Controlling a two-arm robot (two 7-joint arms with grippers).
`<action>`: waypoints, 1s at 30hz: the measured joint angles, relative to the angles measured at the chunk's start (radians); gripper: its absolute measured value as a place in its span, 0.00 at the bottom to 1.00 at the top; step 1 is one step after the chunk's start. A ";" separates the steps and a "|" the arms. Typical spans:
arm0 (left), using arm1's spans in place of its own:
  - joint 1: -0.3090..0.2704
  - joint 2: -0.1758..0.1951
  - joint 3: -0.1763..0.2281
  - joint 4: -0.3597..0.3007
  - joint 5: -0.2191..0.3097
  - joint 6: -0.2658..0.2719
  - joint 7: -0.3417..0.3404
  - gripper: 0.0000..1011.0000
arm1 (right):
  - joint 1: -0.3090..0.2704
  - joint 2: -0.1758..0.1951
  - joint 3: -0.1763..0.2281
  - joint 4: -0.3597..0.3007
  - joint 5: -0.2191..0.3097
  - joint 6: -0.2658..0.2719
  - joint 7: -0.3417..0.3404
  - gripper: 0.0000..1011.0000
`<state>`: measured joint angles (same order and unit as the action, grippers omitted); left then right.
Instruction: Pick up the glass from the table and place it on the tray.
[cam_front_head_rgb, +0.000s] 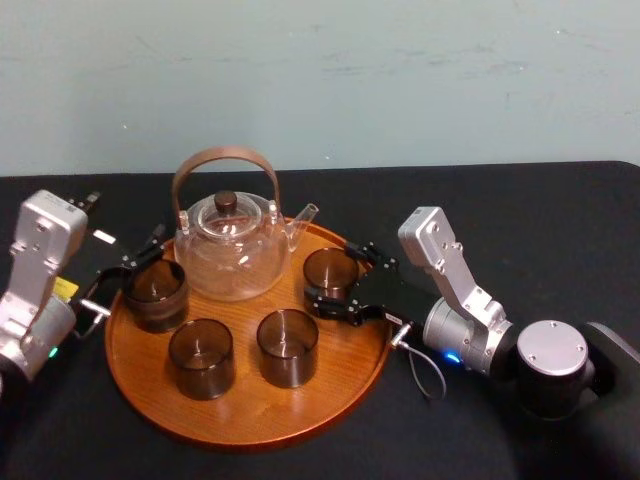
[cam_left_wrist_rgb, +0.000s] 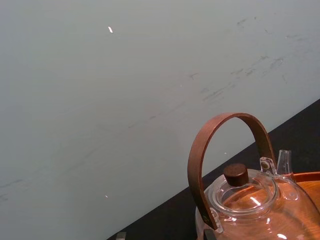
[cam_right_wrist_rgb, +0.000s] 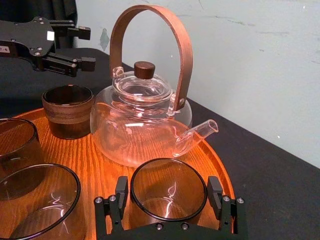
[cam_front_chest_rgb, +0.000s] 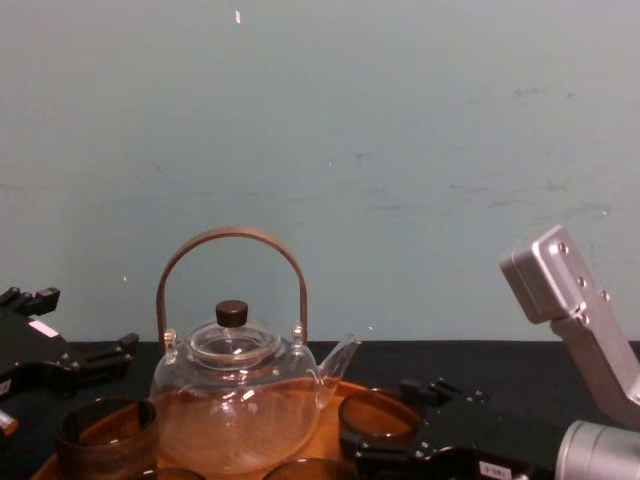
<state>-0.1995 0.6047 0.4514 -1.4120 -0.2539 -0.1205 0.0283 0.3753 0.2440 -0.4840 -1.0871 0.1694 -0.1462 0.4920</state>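
A black cloth-covered table (cam_front_head_rgb: 560, 210) is stretching wide before the robot, with much bare cloth showing at 3 o'clock and along the far edge by the pale wall. On it a large round wooden tray (cam_front_head_rgb: 250, 425) is lying flat, orange-brown, with visible grain and a low raised rim. A clear glass teapot (cam_front_head_rgb: 230, 262) with a bent wooden handle and a dark knob is sitting at 12 o'clock on the tray, and its spout is pointing toward 2 o'clock.

The glass (cam_front_head_rgb: 330, 268) is standing on the tray at 2 o'clock. It is upright, its long axis is vertical and its round mouth is opening upward. It is smooth, brown-tinted and cylindrical. It is sitting near the rim, just beside the teapot spout.

A second glass (cam_front_head_rgb: 155, 295) is standing at 10 o'clock, a third glass (cam_front_head_rgb: 200, 358) at 8 o'clock and a fourth glass (cam_front_head_rgb: 288, 347) at 4 o'clock. Bare wood is showing at 6 o'clock.

The right gripper (cam_right_wrist_rgb: 168, 195) is reaching in from 3 o'clock and is open around the glass with one black finger on each side of the wall. The left gripper (cam_right_wrist_rgb: 86, 48) is hanging by the second glass with its fingers apart, holding nothing.
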 joint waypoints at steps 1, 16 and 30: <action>0.000 0.000 0.000 0.000 0.000 0.000 0.000 0.99 | 0.000 0.000 0.000 0.000 0.000 0.000 0.000 0.99; 0.000 0.000 0.000 0.000 0.000 0.000 0.000 0.99 | -0.032 0.015 0.025 -0.068 0.001 -0.035 -0.023 0.99; 0.000 0.000 0.000 0.000 0.000 0.000 0.000 0.99 | -0.085 0.055 0.076 -0.183 0.032 -0.056 -0.028 0.99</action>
<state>-0.1995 0.6047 0.4514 -1.4119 -0.2539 -0.1205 0.0283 0.2901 0.2994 -0.4081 -1.2705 0.2015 -0.2021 0.4644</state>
